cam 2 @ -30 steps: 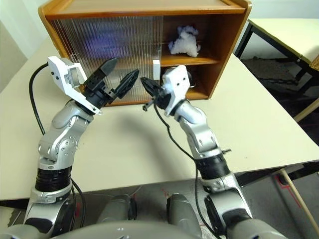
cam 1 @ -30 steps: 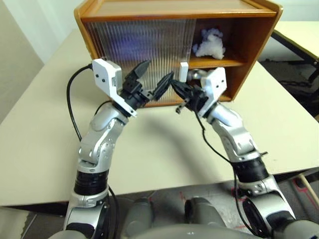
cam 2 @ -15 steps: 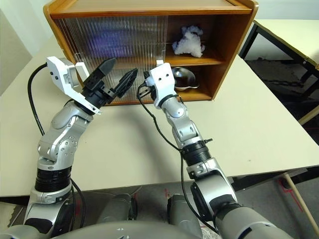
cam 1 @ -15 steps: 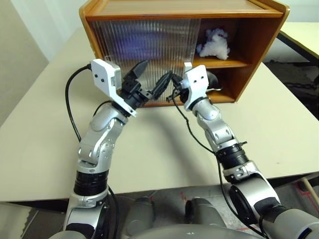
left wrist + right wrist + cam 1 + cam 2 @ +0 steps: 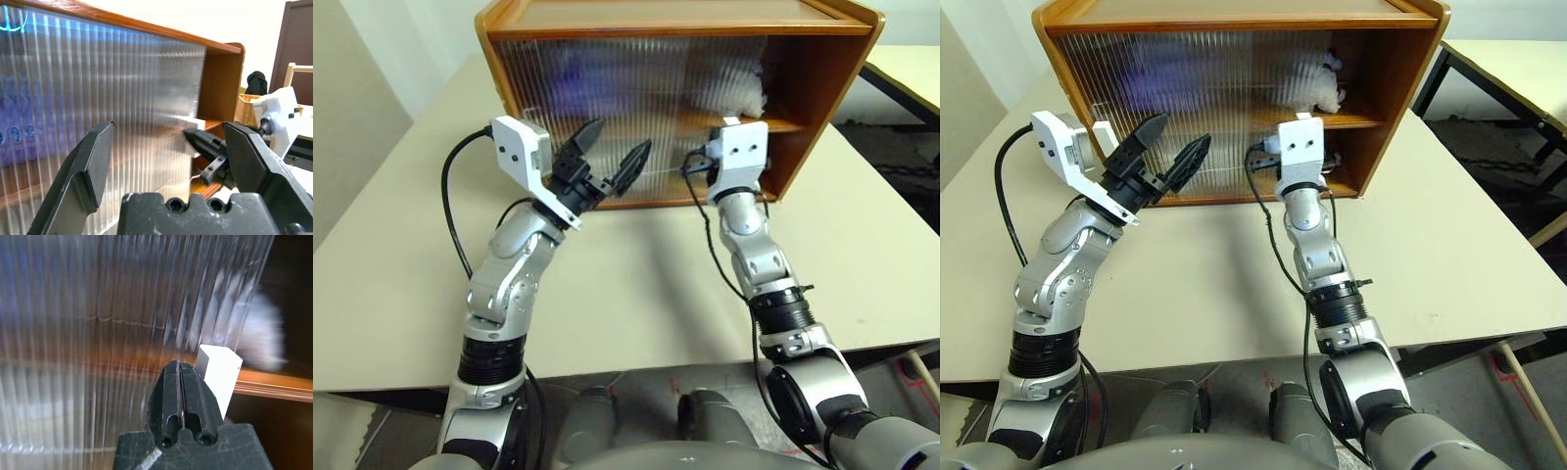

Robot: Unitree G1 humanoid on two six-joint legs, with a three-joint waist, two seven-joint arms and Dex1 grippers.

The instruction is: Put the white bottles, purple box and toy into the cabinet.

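While both arms sit raised in front of the cabinet, the scene reads as follows, biggest first.

table: pale beige tabletop [image 5: 401,255] carrying the cabinet at its far side; a second table of the same colour [image 5: 911,64] stands well apart, off to the right.

cabinet: orange-brown wooden cabinet [image 5: 675,15] with one shelf, standing upright on the table. Ribbed translucent sliding doors [image 5: 607,108] cover most of its front; a narrow strip stays uncovered at the right end.

purple box: seen as a blurred purple patch [image 5: 570,86] behind the ribbed door, upper left compartment; shape cannot be made out.

white bottles: cannot be told apart through the ribbed doors.

toy: fluffy white toy [image 5: 1324,86] on the shelf, upper right compartment, mostly behind the door edge and blurred, a bit of it past the edge.

left gripper: left gripper [image 5: 613,153] held up in front of the left door, near it but not touching; fingers spread wide, nothing between them.

right gripper: right gripper [image 5: 180,382] with its two black fingers pressed flat together, holding nothing; tips just beside the door handle, contact not certain.

door handle: small white rectangular handle [image 5: 218,372] on the right door's edge, at shelf height, below the toy.

cables: black cable [image 5: 450,211] looping off the left wrist, another [image 5: 1273,235] along the right forearm.
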